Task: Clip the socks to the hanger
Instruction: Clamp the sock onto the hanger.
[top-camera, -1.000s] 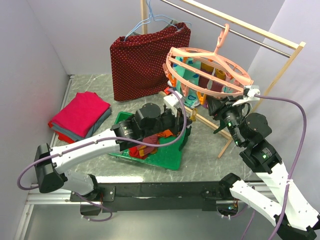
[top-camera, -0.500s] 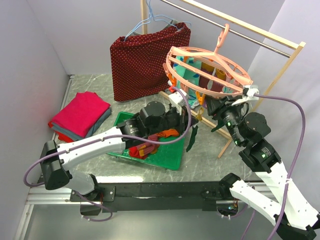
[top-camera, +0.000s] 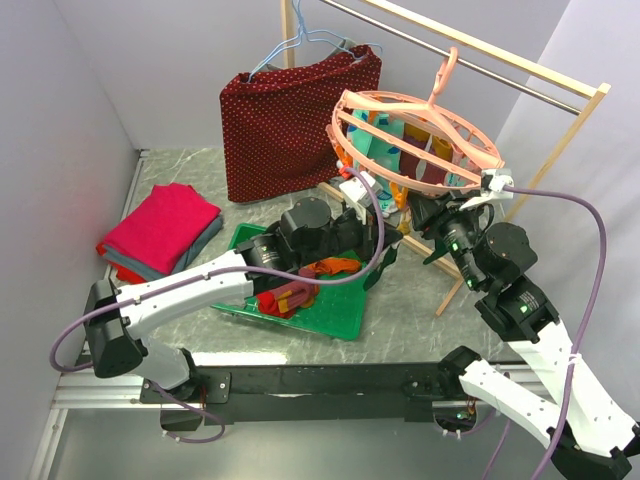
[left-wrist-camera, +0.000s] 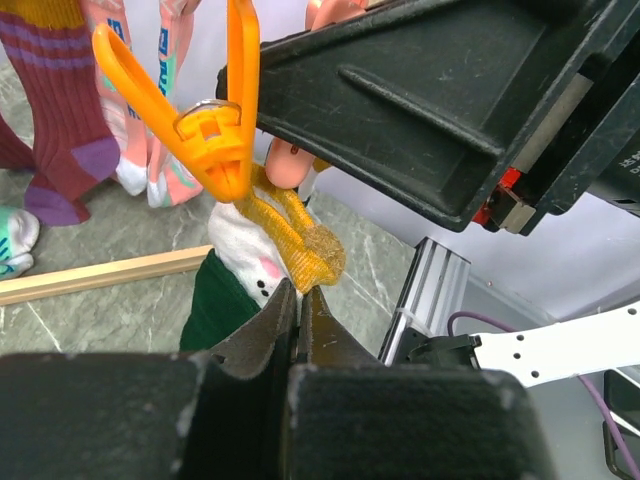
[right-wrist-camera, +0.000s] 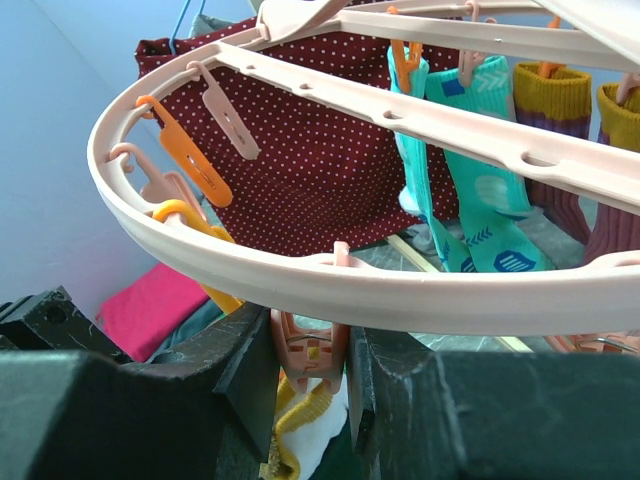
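The salmon-pink hanger (top-camera: 415, 140) hangs from the metal rod, with several socks clipped on it. My left gripper (top-camera: 372, 238) is shut on the yellow cuff of a dark green and white sock (top-camera: 381, 268). It holds the sock up just under the hanger's near rim. In the left wrist view the cuff (left-wrist-camera: 300, 245) sits below a pink peg (left-wrist-camera: 288, 163) and an orange peg (left-wrist-camera: 215, 120). My right gripper (right-wrist-camera: 310, 370) has its fingers pressed on both sides of a pink clip peg (right-wrist-camera: 310, 350) under the ring (right-wrist-camera: 420, 295). The sock's cuff (right-wrist-camera: 300, 425) lies right below that peg.
A green tray (top-camera: 345, 315) holds several loose socks (top-camera: 300, 290). A folded pink-red cloth stack (top-camera: 160, 230) lies at the left. A dark-red dotted cloth (top-camera: 295, 120) hangs on a light-blue wire hanger (top-camera: 300, 45). The wooden rack's leg (top-camera: 455, 290) stands by my right arm.
My left gripper has lifted the green sock a little higher by the hanger's rim. My right gripper has stayed at the peg.
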